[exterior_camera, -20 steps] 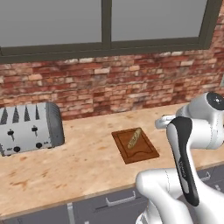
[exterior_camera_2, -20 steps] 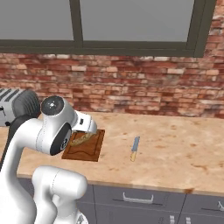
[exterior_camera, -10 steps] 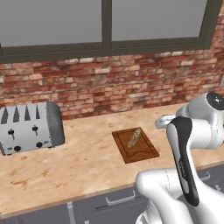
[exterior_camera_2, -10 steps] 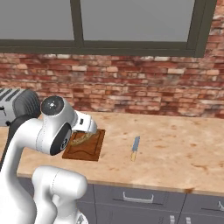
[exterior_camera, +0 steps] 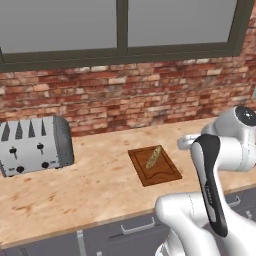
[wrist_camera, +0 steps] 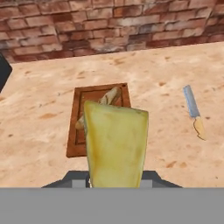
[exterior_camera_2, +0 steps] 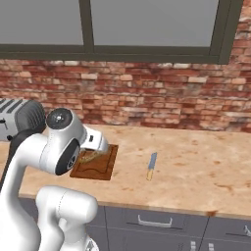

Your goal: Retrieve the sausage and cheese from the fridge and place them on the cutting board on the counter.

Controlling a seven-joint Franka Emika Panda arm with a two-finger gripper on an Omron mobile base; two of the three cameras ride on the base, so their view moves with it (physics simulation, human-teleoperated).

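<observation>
In the hand view my gripper [wrist_camera: 114, 178] is shut on the cheese [wrist_camera: 116, 144], a pale yellow wedge that hides the fingertips. It hangs above the near end of the dark brown cutting board [wrist_camera: 75, 131]. The sausage [wrist_camera: 109, 97], a short tan-brown stick, lies slanted on the board. The left base view shows the board [exterior_camera: 162, 175] on the tan counter [exterior_camera: 100, 185] with the sausage [exterior_camera: 153, 157] on it, just left of my arm. In the right base view my arm partly covers the board [exterior_camera_2: 100, 169]. The fridge is out of view.
A silver toaster [exterior_camera: 35, 145] stands at the left of the counter. A knife [exterior_camera_2: 152, 166] lies on the counter right of the board, also in the hand view [wrist_camera: 194, 113]. A brick wall [exterior_camera: 130, 100] with a window above backs the counter.
</observation>
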